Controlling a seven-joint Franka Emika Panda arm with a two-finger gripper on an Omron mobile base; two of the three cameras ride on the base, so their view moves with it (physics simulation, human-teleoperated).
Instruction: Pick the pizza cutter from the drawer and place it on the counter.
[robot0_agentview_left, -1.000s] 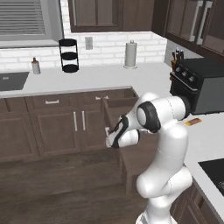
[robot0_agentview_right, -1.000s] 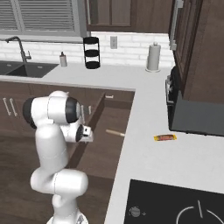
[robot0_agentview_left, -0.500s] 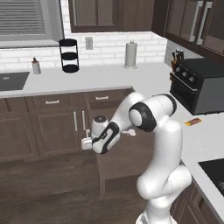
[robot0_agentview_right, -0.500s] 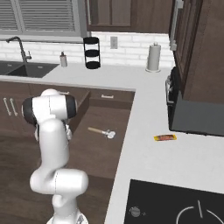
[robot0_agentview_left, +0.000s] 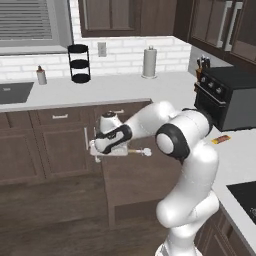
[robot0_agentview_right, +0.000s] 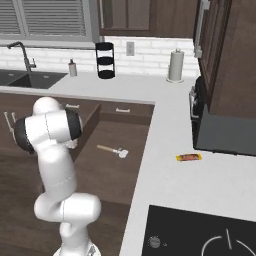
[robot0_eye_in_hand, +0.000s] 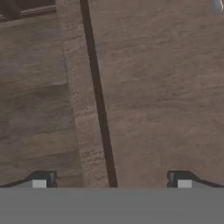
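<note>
- Drawer (robot0_agentview_right: 112, 165) of dark-brown wood, wide and deep, stands pulled out from the cabinets below the pale grey-white L-shaped counter (robot0_agentview_right: 165, 165), its flat floor open to view.
- Pizza cutter (robot0_agentview_right: 113, 150), a small tool with a slim tan wooden handle and a whitish-silver round wheel, lies flat on the drawer floor, nearer the back of the drawer than its front, wheel end toward the counter side.
- In the left base view the cutter (robot0_agentview_left: 137, 151) shows just past the white arm, its wheel end sticking out to the right of the hand.
- Two-finger gripper (robot0_agentview_left: 98, 151) of the white Franka arm hangs over the drawer's front panel, pointing down.
- In the hand view the dark finger tips (robot0_eye_in_hand: 43, 178) stand as wide apart as they go, with nothing between them; below them runs the drawer's front panel as a lighter strip with a dark seam, drawer floor to one side and the brown wooden room floor to the other.
- Small orange-red bar (robot0_agentview_right: 189, 157) lies on the counter near the black toaster oven (robot0_agentview_right: 222, 134).
- White paper-towel roll (robot0_agentview_right: 175, 66) and black three-tier stand (robot0_agentview_right: 105, 60) stand at the counter's back edge by the white brick wall.
</note>
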